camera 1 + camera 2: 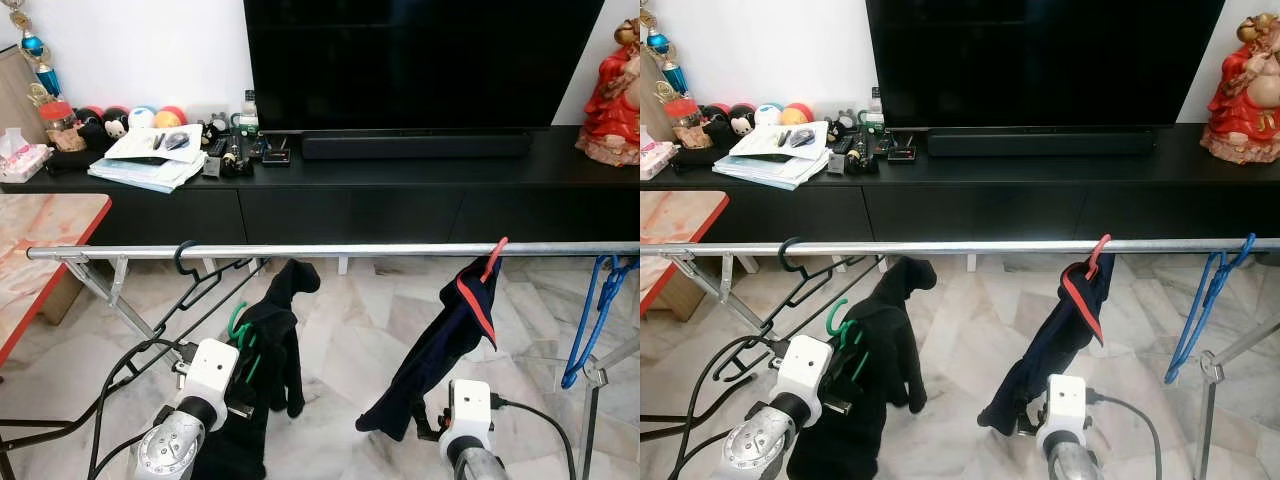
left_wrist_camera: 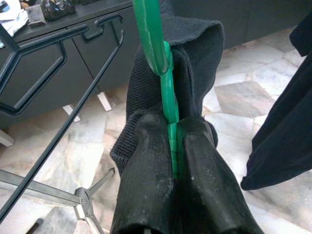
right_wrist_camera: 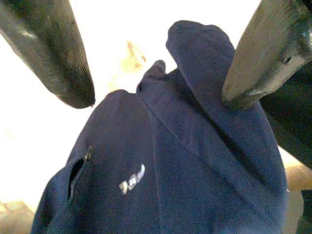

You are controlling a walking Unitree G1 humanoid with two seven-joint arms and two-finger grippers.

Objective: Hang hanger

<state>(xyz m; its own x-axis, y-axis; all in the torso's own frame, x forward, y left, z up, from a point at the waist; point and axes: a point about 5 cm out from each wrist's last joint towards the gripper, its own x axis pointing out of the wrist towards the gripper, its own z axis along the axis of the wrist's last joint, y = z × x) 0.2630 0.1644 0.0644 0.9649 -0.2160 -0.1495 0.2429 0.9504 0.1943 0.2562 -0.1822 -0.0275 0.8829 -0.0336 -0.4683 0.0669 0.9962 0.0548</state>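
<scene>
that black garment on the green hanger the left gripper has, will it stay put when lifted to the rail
Probably floppy: the black garment droops in loose folds. The left gripper pinches only the thin green hanger, so the load may swing. It looks bunched to one side and might slide.

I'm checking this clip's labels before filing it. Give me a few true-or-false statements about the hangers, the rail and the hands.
1. The left hand is shut on the green hanger. True.
2. The green hanger hooks over the metal rail. False: it is held below the rail.
3. The red hanger carries a navy garment. True.
4. The right hand grips the navy garment. False: its fingers are open.
5. The blue hanger hangs bare. True.
</scene>
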